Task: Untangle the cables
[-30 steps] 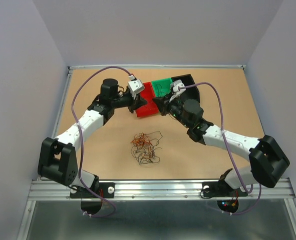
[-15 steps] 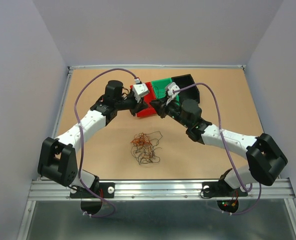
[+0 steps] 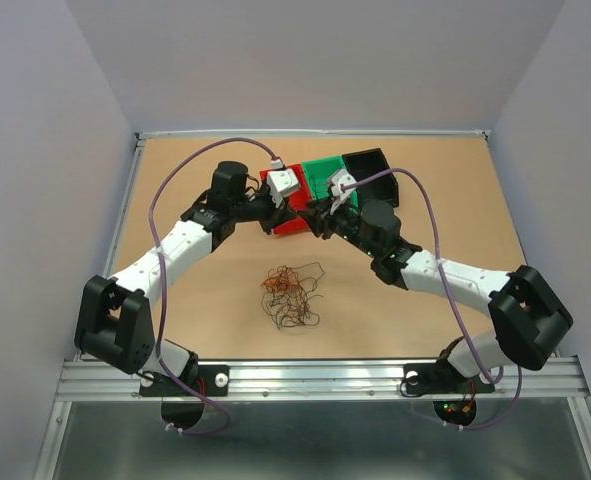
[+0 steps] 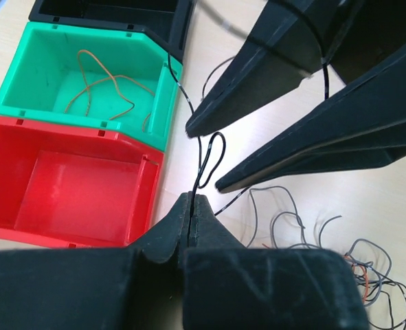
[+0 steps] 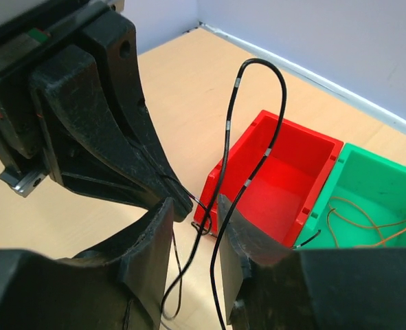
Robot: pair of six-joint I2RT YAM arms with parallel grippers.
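The cables (image 3: 290, 293) lie as a small tangle of thin curly wires, orange, brown and black, on the table in front of the arms. One black wire (image 4: 213, 148) is pulled out of it. My left gripper (image 4: 191, 198) is shut on that wire beside the red bin (image 4: 72, 185). The wire arches up in a loop (image 5: 257, 65) and runs loosely between the jaws of my right gripper (image 5: 196, 206), which stand open without pinching it. The two grippers meet tip to tip (image 3: 303, 208) at the red bin's near corner.
Three bins stand in a row at the back: the red bin (image 3: 287, 222) holds nothing, the green bin (image 3: 323, 172) holds an orange wire (image 4: 99, 86), and a black bin (image 3: 375, 165) is at the end. The table edge rail runs along the far side.
My right gripper has opened and let go of the black wire. Both grippers have drawn closer together, the left one shifting right toward the red bin. The tangle has not moved.
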